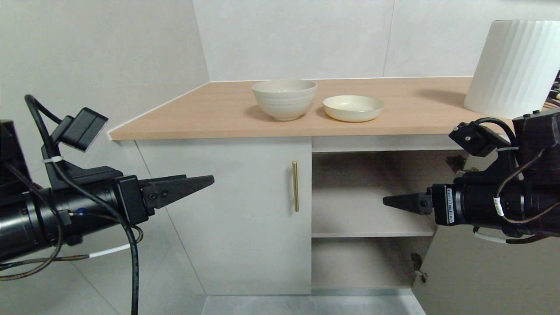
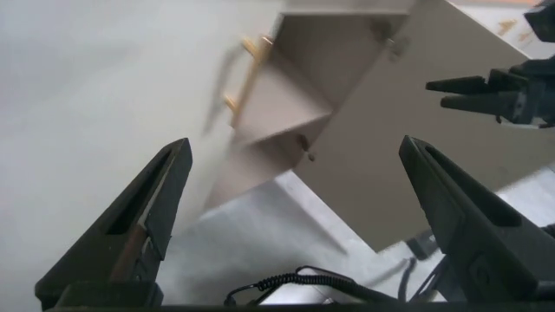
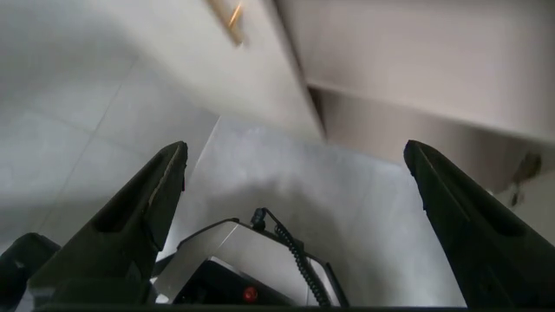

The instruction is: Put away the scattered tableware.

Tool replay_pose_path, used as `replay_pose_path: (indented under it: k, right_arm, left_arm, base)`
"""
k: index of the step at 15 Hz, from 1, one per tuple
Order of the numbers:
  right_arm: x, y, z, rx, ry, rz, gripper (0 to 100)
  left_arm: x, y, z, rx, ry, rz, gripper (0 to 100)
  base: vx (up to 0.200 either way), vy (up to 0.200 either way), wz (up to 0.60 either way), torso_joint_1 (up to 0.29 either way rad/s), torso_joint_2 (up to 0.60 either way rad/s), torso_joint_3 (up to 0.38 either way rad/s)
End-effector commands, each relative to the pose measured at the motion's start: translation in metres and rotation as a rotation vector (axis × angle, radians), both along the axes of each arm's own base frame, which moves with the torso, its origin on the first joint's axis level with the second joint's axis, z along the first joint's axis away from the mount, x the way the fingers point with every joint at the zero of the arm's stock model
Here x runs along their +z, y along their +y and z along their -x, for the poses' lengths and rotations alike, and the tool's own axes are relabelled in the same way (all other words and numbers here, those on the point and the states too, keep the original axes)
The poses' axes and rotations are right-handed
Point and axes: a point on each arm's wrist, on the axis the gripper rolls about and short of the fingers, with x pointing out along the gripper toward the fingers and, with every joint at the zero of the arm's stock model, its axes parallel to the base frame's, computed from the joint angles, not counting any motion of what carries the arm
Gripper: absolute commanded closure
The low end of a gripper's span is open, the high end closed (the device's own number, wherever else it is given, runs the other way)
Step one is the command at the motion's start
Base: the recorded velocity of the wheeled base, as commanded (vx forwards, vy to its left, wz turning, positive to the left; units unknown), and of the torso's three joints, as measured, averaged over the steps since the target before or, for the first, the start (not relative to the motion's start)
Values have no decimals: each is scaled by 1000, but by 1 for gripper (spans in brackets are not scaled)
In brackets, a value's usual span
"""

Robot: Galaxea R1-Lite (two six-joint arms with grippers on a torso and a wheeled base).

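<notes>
two black grippers sit closest, one at each side: the left gripper (image 1: 194, 181) hangs in front of the shut cabinet door (image 1: 227, 210) with its fingers spread wide apart, and the right gripper (image 1: 393, 202) hangs level with the open half of the cabinet, its fingers likewise wide apart. the tableware — two pieces — stands up on the wooden countertop (image 1: 197, 120), well above both grippers: one deep ribbed cream bowl (image 1: 284, 98) and, just beside it toward the robot's right, one shallow cream dish (image 1: 352, 107), both upright with a narrow gap between them. farther right on the same top stands one tall white ribbed shade (image 1: 512, 65). below, the shut door carries one brass bar handle (image 1: 295, 186); the open half has one shelf (image 1: 372, 221) splitting it into two levels, and its own door (image 1: 481, 271) is swung outward.
</notes>
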Motion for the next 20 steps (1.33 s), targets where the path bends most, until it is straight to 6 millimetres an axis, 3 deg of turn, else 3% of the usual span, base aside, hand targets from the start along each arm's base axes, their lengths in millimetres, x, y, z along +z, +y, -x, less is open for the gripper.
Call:
replay_pose_path:
  k: [1, 13, 20]
  right_arm:
    - [1, 0, 1, 1, -3, -1, 0]
    - [-1, 0, 0, -1, 1, 1, 0]
    - [-2, 0, -1, -1, 5, 3, 0]
  left_arm:
    - [-1, 0, 0, -2, 3, 0, 0]
    - [-2, 0, -1, -1, 7, 2, 0]
    - [-2, -1, 0, -6, 5, 2, 0]
  base:
    - [200, 0, 0, 7, -2, 7]
    - [0, 0, 0, 0, 0, 0]
    - [0, 0, 0, 112, -361, -265]
